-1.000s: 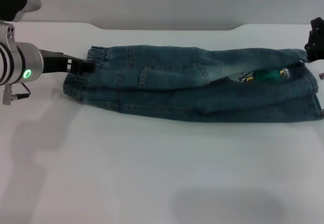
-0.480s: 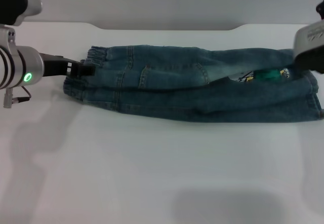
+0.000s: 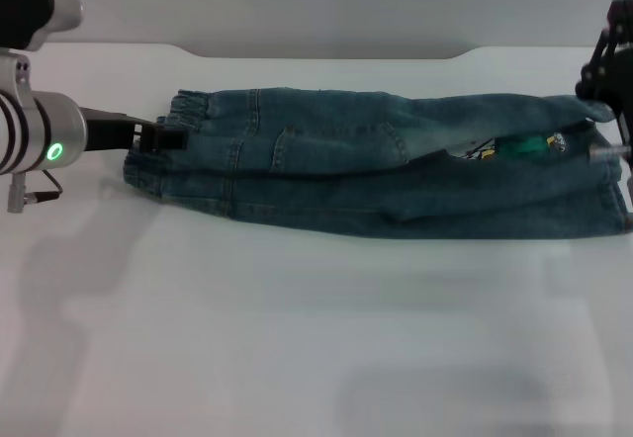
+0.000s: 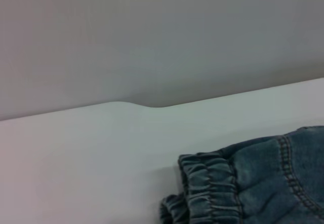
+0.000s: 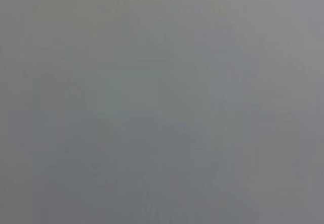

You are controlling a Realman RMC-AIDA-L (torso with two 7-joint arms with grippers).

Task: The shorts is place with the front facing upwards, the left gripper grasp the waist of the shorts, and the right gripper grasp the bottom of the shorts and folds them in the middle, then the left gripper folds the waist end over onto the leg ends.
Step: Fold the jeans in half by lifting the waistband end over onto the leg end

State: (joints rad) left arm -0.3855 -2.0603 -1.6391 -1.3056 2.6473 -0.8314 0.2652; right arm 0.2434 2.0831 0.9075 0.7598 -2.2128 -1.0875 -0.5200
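You see one flat white surface [image 3: 297,338] filling the head view, carrying one pair of blue denim shorts [image 3: 396,175], folded lengthwise and stretched across the upper middle of the frame. The puckered elastic waist [image 3: 158,150] sits at middle left, and the flat straight-hemmed leg ends [image 3: 608,185] lie at the right edge. Your left end effector [image 3: 163,135], black on a silver ringed arm, is clamped narrow on the waist. Your right end effector [image 3: 608,71], a black claw, is at upper right above the leg ends; whether it is wide or narrow cannot be told.
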